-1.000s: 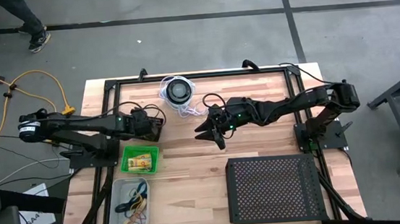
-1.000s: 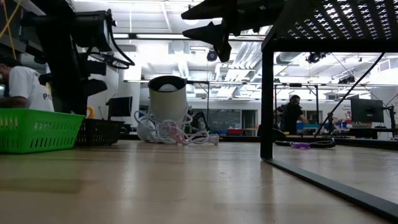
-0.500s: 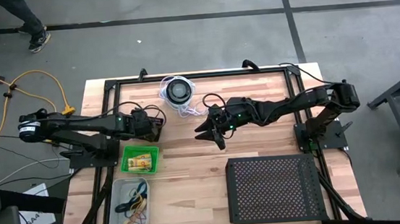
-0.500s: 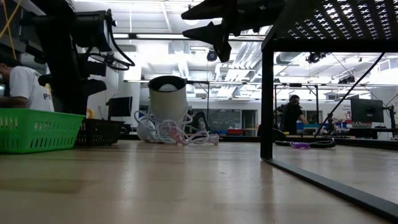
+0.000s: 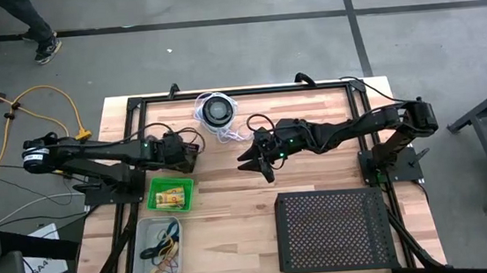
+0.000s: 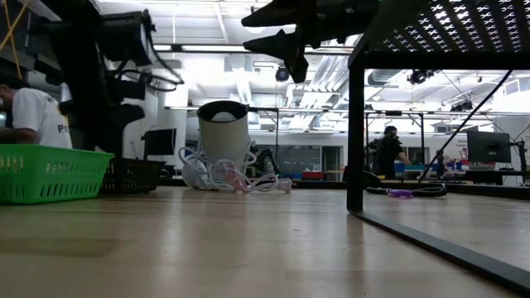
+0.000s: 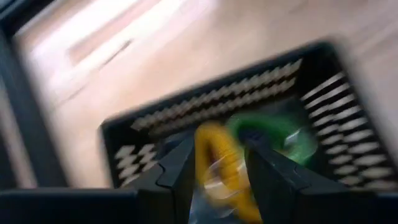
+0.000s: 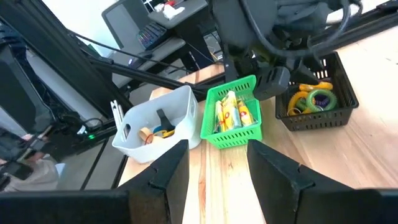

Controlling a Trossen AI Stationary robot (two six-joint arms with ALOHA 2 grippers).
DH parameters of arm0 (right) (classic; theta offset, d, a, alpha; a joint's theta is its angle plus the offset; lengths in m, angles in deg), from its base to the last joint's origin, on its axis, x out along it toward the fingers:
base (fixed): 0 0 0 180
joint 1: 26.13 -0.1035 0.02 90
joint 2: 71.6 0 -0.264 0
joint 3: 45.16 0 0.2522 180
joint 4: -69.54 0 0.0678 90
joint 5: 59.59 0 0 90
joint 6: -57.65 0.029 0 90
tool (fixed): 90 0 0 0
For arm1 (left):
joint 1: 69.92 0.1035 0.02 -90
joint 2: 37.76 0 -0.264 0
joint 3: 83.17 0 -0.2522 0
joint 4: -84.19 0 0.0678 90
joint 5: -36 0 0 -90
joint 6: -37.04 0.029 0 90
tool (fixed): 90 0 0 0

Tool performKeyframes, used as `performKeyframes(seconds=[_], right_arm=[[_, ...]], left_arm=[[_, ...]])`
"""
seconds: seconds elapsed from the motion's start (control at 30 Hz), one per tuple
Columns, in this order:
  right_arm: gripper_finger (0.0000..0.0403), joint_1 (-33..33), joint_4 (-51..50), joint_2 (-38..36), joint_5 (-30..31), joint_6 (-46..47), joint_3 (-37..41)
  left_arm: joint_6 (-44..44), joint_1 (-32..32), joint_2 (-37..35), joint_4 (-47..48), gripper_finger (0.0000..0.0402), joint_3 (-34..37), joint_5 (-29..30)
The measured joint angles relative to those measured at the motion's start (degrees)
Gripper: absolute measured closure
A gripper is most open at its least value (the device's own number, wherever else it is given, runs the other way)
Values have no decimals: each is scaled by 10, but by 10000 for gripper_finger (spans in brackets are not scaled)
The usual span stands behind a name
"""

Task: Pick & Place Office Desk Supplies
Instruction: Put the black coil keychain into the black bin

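My left gripper (image 5: 185, 155) hangs open over a small black basket (image 8: 346, 93) at the table's left, pointing steeply down into it. In the left wrist view a yellow ring (image 7: 219, 163) shows between its two fingers, beside a green ring (image 7: 273, 134); both are blurred. The right wrist view shows yellow rings (image 8: 303, 98) and a green-and-purple ring (image 8: 321, 99) lying in that basket. My right gripper (image 5: 253, 164) waits open above the middle of the table, holding nothing. My left gripper (image 7: 219, 149) has one finger on either side of the yellow ring, coming from above into the black basket. Blur hides whether the fingers touch the ring.
A green basket (image 5: 155, 204) with yellow packets (image 8: 231, 115) sits next to the black one. A pale bin (image 5: 144, 251) with various items stands nearer. A white cylinder with a dark top and a white cord (image 5: 217, 112) stands at the far edge, and a large perforated tray (image 5: 336, 230) at near right.
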Motion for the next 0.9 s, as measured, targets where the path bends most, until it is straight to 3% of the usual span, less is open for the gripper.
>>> performKeyframes(seconds=[0.17, 0.33, 0.43, 0.57, 0.9], right_arm=[[253, 8, -20, 0, 0, -12, 0], [253, 21, -50, 0, 0, -11, 0], [253, 27, -67, 0, 4, -11, 0], [257, 28, -95, 0, 20, -14, 0], [259, 39, -196, 0, 62, -59, 0]], left_arm=[[134, 0, 0, -185, 268, 0, -25], [301, 0, 0, -405, 268, -1, -173], [357, 0, 0, -485, 268, -1, -255], [395, 0, 0, -526, 268, -1, -282], [405, 0, 0, -527, 268, -1, -249]])
